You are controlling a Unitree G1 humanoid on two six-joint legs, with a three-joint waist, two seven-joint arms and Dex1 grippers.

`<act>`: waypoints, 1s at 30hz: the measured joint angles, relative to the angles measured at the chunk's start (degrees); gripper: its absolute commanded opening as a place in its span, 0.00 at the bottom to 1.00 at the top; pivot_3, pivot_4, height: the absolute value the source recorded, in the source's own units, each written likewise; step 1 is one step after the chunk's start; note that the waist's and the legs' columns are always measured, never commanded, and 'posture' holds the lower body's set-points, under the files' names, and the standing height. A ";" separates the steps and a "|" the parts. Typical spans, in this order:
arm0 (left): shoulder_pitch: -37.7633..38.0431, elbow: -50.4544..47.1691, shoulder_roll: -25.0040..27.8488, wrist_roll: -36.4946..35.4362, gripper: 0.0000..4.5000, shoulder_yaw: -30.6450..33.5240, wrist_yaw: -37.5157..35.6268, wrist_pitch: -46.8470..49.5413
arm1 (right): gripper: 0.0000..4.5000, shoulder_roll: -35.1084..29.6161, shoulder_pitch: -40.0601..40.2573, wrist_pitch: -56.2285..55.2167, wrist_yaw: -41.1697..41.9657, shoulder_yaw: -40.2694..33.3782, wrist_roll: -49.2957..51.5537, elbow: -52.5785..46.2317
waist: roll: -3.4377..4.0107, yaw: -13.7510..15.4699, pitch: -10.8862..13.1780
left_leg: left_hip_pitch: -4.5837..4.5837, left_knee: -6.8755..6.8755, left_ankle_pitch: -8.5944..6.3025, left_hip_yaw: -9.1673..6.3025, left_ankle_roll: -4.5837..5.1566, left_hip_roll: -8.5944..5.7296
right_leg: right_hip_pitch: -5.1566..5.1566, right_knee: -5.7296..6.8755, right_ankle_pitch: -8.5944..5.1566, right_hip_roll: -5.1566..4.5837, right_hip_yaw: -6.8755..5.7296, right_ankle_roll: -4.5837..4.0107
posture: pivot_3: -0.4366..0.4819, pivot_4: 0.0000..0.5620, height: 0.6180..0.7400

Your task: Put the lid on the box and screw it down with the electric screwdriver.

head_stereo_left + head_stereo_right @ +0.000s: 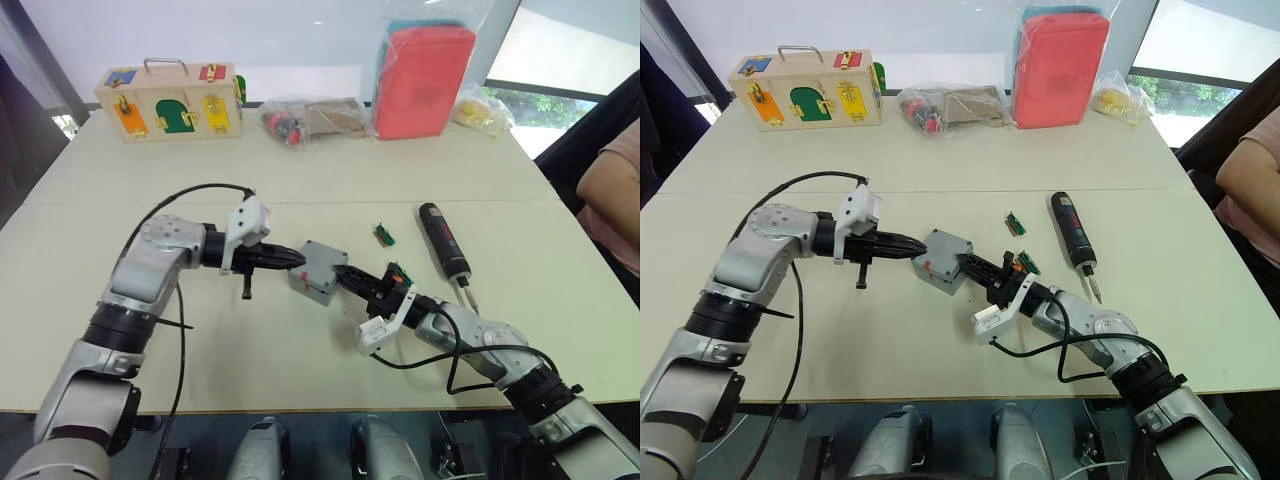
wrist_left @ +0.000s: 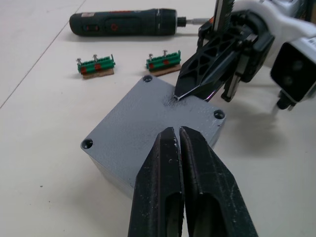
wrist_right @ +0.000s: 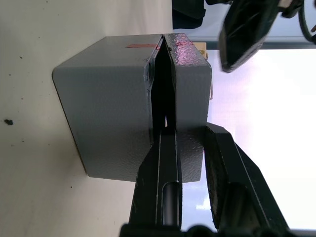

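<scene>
Step in hand, as I read it: seating and squaring the lid (image 2: pixel 148 118) on the box (image 1: pixel 318 272), no screwing yet. The lid sits on the box, and the pair is near the front-centre of the surface (image 1: pixel 300 190), lying flat, w/ the lid face up.

Left hand: fingers clenched together, holding nothing, tips at the lid's near edge. Right hand (image 1: pixel 340 270), from the opposite side: fingers part-open, one tip on the lid face by its far edge. It pinches the rim. Corner holes look dark; can't tell if screws are in.

Next move prob. needs the box kept flat w/ the lid up, one hand steadying it, and the right hand freed to fetch the driver and line the bit up on a corner hole.

Just beyond are two green connector blocks (image 2: pixel 96 66). The electric screwdriver (image 1: pixel 443 240) lies flat farther right, untouched, apart from both hands. At the far edge are a wooden latch box (image 1: pixel 170 100) and a red pouch (image 1: pixel 422 80).
</scene>
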 measured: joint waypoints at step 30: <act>-0.92 8.75 -6.00 8.24 0.00 -3.87 4.14 -10.64 | 1.00 -5.99 4.59 -0.90 4.20 -3.33 3.53 -7.52 | 0.02 1.24 -1.11 | 1.13 -0.16 -0.08 -0.08 0.13 -0.10 | 1.33 -0.39 -0.04 -0.11 -0.06 0.00 | 0.48 0.27 0.92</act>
